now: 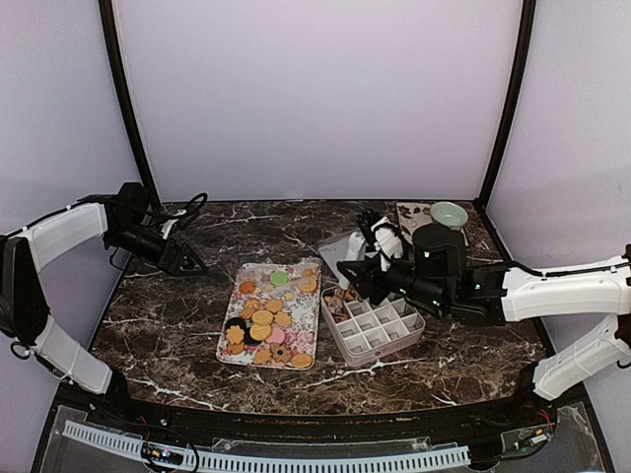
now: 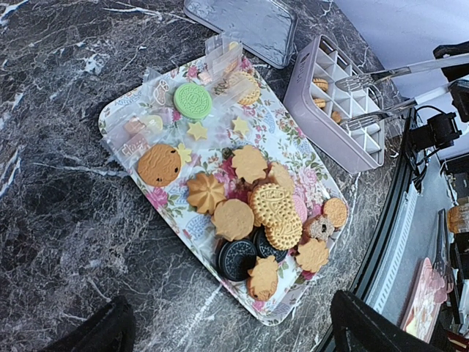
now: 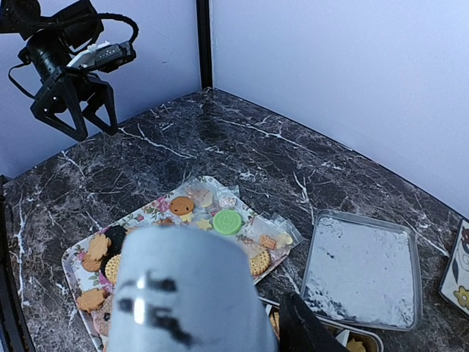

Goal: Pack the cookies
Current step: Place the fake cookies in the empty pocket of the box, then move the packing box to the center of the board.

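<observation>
Cookies [image 2: 233,218] fill tray [image 2: 170,204]; left tool [image 3: 94,132] gapes, right tool [image 1: 357,276] grips tongs [image 2: 396,71].

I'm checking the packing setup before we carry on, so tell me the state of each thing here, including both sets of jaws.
Left gripper: jaws open, empty.
Right gripper: jaws closed on the tongs, over the divided box.
Tongs: arms spread apart.
Divided box: uncovered, cookies in a few compartments, most empty.
Lid: off, flat on the table.
Tray: holding most of the cookies.
</observation>
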### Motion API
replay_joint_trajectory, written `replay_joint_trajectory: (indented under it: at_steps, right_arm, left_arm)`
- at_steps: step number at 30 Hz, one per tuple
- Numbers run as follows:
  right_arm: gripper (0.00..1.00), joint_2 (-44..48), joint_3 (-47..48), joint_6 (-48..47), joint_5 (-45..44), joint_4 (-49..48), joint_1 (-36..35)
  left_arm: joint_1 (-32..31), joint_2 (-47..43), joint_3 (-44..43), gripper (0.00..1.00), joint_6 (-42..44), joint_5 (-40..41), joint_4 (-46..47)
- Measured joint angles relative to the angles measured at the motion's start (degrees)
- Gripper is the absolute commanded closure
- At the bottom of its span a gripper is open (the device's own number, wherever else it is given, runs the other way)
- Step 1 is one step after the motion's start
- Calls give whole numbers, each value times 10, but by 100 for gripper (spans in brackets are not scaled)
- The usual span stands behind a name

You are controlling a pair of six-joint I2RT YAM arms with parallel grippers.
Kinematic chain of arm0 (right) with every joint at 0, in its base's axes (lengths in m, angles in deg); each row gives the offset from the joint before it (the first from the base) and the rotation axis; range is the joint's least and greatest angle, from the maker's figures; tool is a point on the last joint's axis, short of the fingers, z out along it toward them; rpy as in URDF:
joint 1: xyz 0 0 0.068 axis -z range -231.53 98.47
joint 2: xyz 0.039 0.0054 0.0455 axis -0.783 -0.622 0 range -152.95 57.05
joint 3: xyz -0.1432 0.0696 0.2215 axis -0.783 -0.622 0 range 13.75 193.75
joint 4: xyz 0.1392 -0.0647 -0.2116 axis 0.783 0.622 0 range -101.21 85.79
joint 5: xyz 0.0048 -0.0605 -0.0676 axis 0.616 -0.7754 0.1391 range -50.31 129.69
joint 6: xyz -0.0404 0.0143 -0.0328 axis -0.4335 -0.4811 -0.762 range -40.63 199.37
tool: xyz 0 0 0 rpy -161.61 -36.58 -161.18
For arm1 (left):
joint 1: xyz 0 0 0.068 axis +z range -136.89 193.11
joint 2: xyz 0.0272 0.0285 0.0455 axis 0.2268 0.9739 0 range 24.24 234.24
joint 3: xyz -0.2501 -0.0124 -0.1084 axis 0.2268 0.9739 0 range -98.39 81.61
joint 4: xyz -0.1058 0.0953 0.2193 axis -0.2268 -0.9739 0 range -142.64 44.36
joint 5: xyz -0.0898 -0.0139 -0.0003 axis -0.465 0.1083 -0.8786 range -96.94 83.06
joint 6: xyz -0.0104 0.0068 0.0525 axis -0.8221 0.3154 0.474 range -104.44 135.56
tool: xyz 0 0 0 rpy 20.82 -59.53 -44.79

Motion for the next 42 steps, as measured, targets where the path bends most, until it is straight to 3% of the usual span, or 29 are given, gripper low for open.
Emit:
replay_joint_trajectory:
  at_steps: [9, 15, 28, 42]
  right_arm:
    - [56, 3, 3, -5, -1, 2, 0]
    - [73, 3, 24, -12, -2, 6, 0]
    - [73, 8, 69, -26, -11, 49, 4]
    - [100, 27, 78, -5, 45, 112, 10]
  left_arm:
    - [0, 0, 0, 5, 0, 0, 0]
    - [0, 0, 0, 5, 0, -2, 0]
    - [0, 0, 0, 4, 0, -15, 0]
    - [0, 0, 1, 4, 0, -28, 0]
